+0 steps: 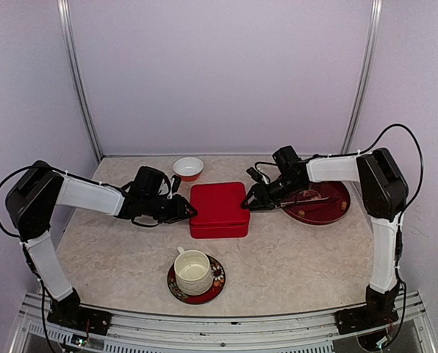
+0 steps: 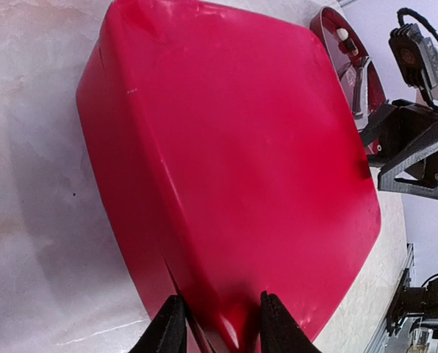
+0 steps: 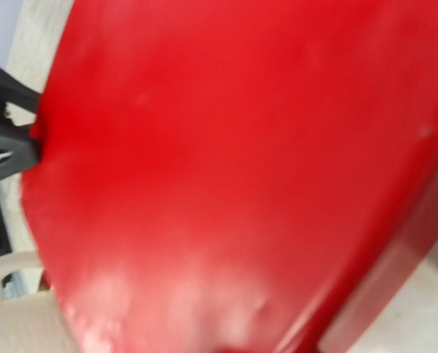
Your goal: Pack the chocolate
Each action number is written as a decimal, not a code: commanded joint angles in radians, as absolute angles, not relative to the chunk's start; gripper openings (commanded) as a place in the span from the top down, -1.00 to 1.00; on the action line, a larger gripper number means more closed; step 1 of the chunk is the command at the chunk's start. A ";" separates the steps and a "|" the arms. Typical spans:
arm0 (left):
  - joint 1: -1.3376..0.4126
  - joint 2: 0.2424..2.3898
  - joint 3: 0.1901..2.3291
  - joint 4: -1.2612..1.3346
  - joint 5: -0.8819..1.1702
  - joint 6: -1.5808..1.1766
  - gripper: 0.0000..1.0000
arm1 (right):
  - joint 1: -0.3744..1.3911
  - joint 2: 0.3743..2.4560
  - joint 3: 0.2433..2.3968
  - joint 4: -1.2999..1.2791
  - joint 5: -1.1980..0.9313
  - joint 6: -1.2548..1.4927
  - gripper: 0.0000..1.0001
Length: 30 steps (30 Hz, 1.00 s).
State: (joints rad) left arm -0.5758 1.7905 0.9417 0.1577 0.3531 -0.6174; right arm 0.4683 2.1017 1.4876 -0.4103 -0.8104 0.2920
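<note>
At opposite edges of the red box (image 1: 219,211), left claw (image 2: 220,301) astride its rim, right claw (image 1: 246,204) indistinct, both grips unclear.

The top camera sits high behind both arms and looks down on the whole pale marbled table (image 1: 116,257) from far away. The left wrist camera looks along the shiny red square box (image 1: 219,209) from very close, with its own two black fingers (image 2: 171,327) at the bottom edge. The right wrist camera is closer still, so blurry red fills it. All three views share that box.
</note>
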 commanded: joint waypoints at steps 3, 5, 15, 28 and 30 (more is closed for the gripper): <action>-0.589 1.741 0.919 0.112 0.341 -0.586 0.38 | 0.457 2.039 1.457 -0.360 -0.887 0.328 0.16; -0.587 1.732 0.908 0.107 0.334 -0.585 0.39 | 0.457 2.040 1.454 -0.367 -0.888 0.322 0.22; -0.573 1.738 0.918 0.079 0.312 -0.576 0.01 | 0.463 2.043 1.391 -0.374 -0.835 0.294 0.37; -0.561 1.829 1.071 0.014 0.271 -0.526 -0.09 | 0.427 2.061 1.379 -0.374 -0.738 0.272 0.36; -0.563 1.844 1.091 0.006 0.277 -0.521 -0.15 | 0.426 2.067 1.376 -0.395 -0.715 0.248 0.36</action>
